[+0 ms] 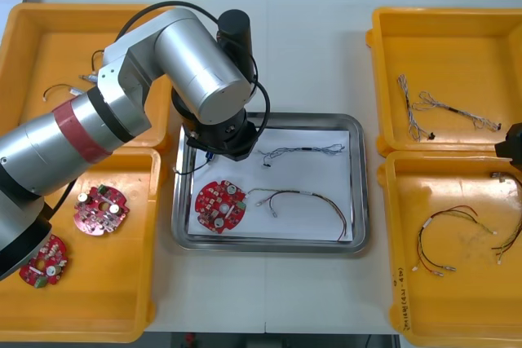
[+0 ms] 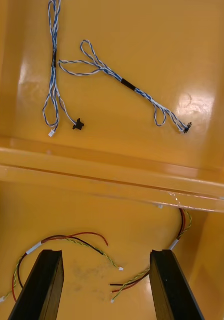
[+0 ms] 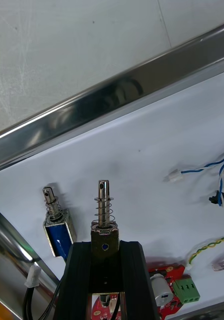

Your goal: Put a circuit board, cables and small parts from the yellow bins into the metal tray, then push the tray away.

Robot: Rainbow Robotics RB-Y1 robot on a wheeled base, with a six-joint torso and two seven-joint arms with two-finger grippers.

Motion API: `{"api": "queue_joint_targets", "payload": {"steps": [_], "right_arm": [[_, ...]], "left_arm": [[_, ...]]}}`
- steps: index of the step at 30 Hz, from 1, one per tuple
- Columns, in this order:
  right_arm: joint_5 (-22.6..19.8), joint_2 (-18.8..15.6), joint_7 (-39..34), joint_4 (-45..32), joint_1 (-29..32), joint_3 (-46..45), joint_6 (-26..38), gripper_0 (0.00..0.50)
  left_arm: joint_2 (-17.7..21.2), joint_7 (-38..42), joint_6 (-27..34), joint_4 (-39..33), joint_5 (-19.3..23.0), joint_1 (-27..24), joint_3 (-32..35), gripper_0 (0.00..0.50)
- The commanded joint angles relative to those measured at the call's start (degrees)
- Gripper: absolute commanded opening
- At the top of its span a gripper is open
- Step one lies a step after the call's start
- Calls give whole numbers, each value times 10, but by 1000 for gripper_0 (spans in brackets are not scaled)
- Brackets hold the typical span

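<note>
Left gripper is clamped on a small metal part, with the spring end poking past the fingertips, over the metal tray. Another metal part lies just beside the fingers, so I'd lower straight down and let go gently, clear of it. Right gripper hangs over a yellow bin with its fingers apart.

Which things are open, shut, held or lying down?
Left gripper: shut on silver small metal part.
Right gripper: open, empty, over yellow bin.
Blue-bodied small metal part: lying in white-lined metal tray.
Round red circuit board: flat in tray.
Blue-and-white twisted cable: loose in tray.
Red-and-yellow cable: loose in tray.
</note>
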Motion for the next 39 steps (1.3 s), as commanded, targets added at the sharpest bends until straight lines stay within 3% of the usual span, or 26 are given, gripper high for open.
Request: {"api": "queue_joint_targets", "payload": {"steps": [1, 13, 15, 17, 18, 19, 20, 22, 33, 39], "right_arm": [[-8, -22, -25, -20, 17, -24, 2, 500], [-23, -10, -42, -23, 46, -40, 2, 500], [-19, -6, -44, -23, 48, -41, 2, 500], [-9, 2, -49, -23, 56, -38, 2, 500], [-8, 2, -50, -23, 59, -37, 2, 500], [-4, 7, -54, -23, 62, -37, 2, 500], [-3, 10, -56, -23, 66, -37, 2, 500], [-3, 14, -65, -23, 71, -36, 2, 500], [-16, 14, -96, -23, 85, -40, 2, 500], [-18, 14, -103, -23, 85, -40, 2, 500]], "left_arm": [[-18, 35, -24, 14, 6, 2, -20, 0], [-21, 38, -46, 27, 10, 2, -35, 1], [-21, 38, -47, 27, 11, 2, -37, 23], [-21, 39, -47, 27, 12, 2, -36, 279], [-21, 40, -48, 27, 13, 2, -36, 335], [-21, 40, -48, 27, 13, 2, -36, 430], [-21, 41, -49, 27, 13, 2, -37, 468], [-21, 43, -49, 27, 15, 2, -37, 500], [-21, 47, -43, 15, 18, 2, -22, 500], [-21, 42, 5, -10, 16, 2, 30, 500]]}}
